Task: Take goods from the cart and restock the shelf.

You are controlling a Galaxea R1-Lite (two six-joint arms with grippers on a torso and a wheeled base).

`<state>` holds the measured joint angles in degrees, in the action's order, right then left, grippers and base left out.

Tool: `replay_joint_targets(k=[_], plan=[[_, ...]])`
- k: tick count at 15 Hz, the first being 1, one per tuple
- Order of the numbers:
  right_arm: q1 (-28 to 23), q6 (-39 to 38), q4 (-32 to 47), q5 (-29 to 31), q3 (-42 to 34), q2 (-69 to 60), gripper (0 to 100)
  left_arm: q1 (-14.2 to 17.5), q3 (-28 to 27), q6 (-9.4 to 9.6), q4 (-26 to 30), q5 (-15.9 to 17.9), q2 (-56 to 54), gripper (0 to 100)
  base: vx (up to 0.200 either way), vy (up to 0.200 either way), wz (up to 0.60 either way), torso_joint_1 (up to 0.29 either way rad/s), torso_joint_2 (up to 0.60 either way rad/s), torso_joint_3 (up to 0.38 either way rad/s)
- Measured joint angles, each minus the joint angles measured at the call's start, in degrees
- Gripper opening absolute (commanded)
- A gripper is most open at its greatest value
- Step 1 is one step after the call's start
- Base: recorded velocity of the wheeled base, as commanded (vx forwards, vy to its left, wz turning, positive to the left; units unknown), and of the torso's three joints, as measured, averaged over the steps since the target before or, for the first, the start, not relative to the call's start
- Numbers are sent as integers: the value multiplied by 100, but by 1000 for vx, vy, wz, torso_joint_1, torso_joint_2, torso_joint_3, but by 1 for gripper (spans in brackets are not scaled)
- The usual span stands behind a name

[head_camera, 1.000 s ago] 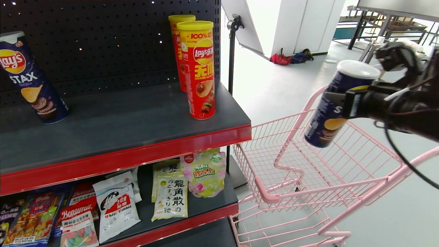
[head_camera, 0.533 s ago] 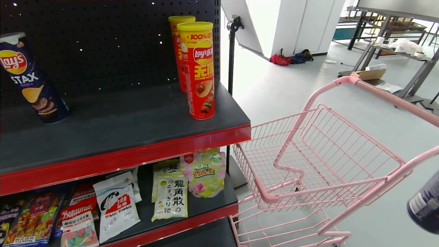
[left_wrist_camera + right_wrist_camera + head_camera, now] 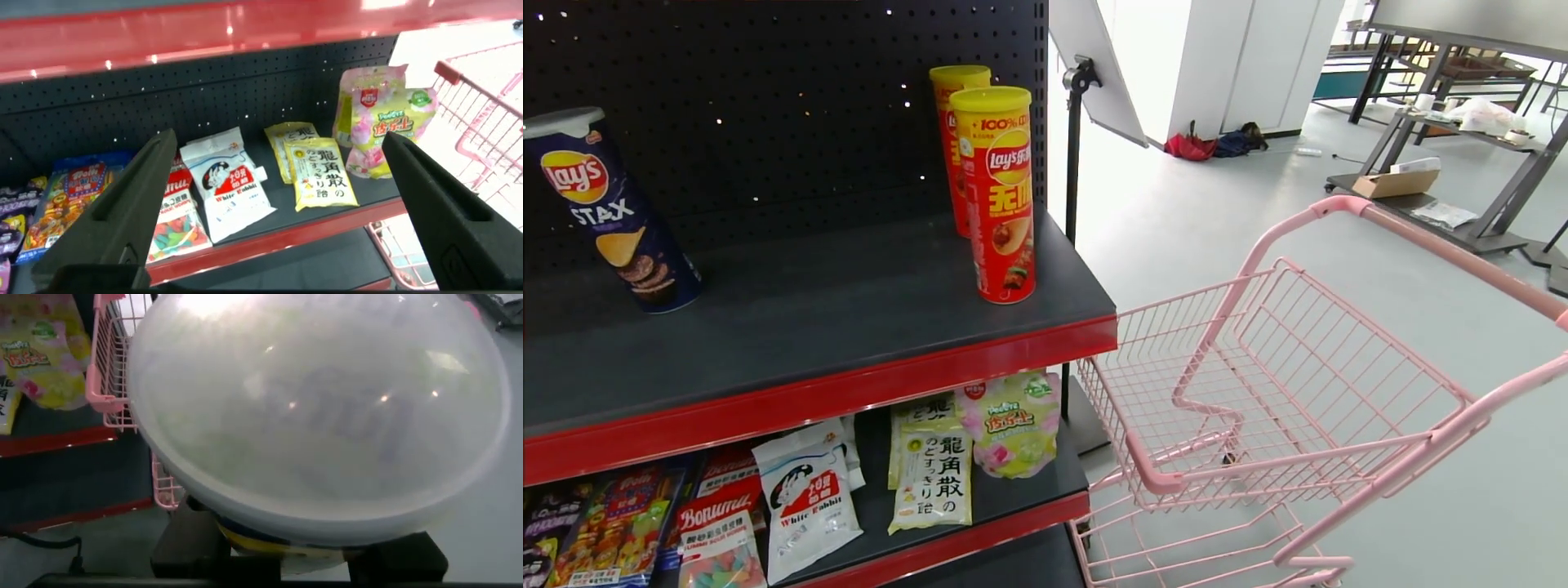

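Note:
In the right wrist view, the translucent lid of a dark blue chip can (image 3: pixel 319 416) sits close to the camera, and my right gripper (image 3: pixel 294 559) is shut on the can's body just below it. The pink cart (image 3: pixel 1421 237) stands to the right of the shelf, and its wire corner (image 3: pixel 110 367) lies beside the held can. The upper shelf (image 3: pixel 809 327) carries a matching blue can (image 3: pixel 613 212) at the left and two red cans (image 3: pixel 1001 196) at the right. My left gripper (image 3: pixel 279 139) hangs open in front of the lower shelf (image 3: pixel 270 237).
Snack bags (image 3: pixel 931 465) lie in a row on the lower shelf, with a pink-green pouch (image 3: pixel 380 122) at its right end. A light stand (image 3: pixel 1074 147) rises between the shelf and the cart. Tables (image 3: pixel 1462 131) stand on the open grey floor behind.
My right arm has carried the blue can down and to the right, out of the head view. The head camera has tilted, so the whole picture sits lower.

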<state>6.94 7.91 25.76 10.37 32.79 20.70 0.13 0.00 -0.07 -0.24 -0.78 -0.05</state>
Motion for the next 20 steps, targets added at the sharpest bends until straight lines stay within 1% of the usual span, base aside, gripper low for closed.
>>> replay_joint_targets(k=[6,14,18,20], plan=[[28,0,-4,-41,-71,-133,0,2,0,0,2,0,0,100,0,0,0,209,-538,-334],[33,90,-6,-45,-124,-119,0,2,0,0,2,0,0,100,0,0,0,164,-383,-222],[34,235,-30,-4,-124,-89,0,2,0,0,0,0,0,100,0,0,0,43,-100,-57],[22,265,-33,7,-138,-80,0,0,0,0,2,-1,0,100,0,0,600,5,-5,-2]])
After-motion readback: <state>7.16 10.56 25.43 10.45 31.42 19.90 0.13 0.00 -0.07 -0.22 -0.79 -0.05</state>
